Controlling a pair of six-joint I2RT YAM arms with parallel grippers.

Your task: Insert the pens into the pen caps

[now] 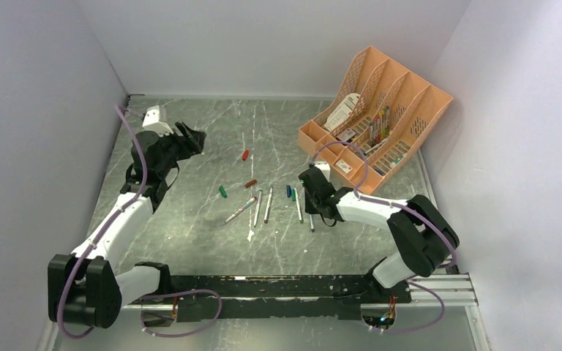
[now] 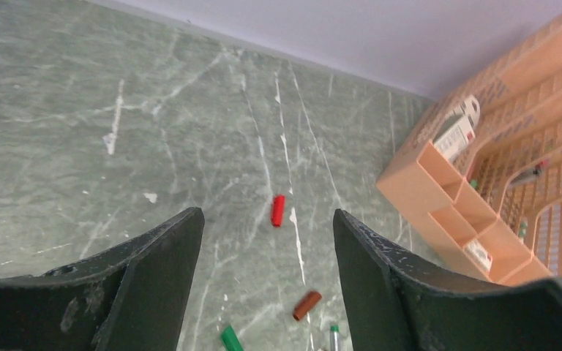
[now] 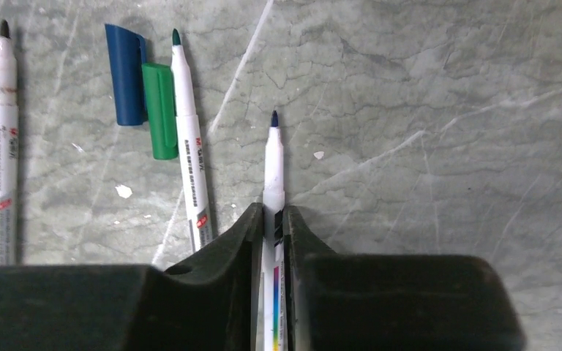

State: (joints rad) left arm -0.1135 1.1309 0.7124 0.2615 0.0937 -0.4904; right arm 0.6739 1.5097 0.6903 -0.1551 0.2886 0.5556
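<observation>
White and thin, the blue-tipped pen (image 3: pixel 274 153) sits right between the two fingers of the right gripper (image 3: pixel 274 213). The fingers squeeze it from both sides. The pen lies flat on the grey stone table (image 3: pixel 446 110). Its long side runs straight out from the gripper, and its dark tip points away from the gripper.

Just to its left lies a green-tipped pen (image 3: pixel 190 161), pointing the same way. A green cap (image 3: pixel 161 110) touches that pen, and a blue cap (image 3: pixel 126 73) touches the green cap. Further left is a black-tipped pen (image 3: pixel 1 146), pointing that way too.

Well apart from these, the left gripper (image 2: pixel 267 216) hangs above the table with its jaws wide apart and nothing in them. Down on the table, a red cap (image 2: pixel 278 210) shows between its fingers, and a brown cap (image 2: pixel 307 304) lies nearer.

An orange organiser (image 1: pixel 369 66) stands at the far right of the table. One slot holds a bunch of coloured pens (image 1: pixel 379 126). Another slot holds a white box (image 2: pixel 459 131).
</observation>
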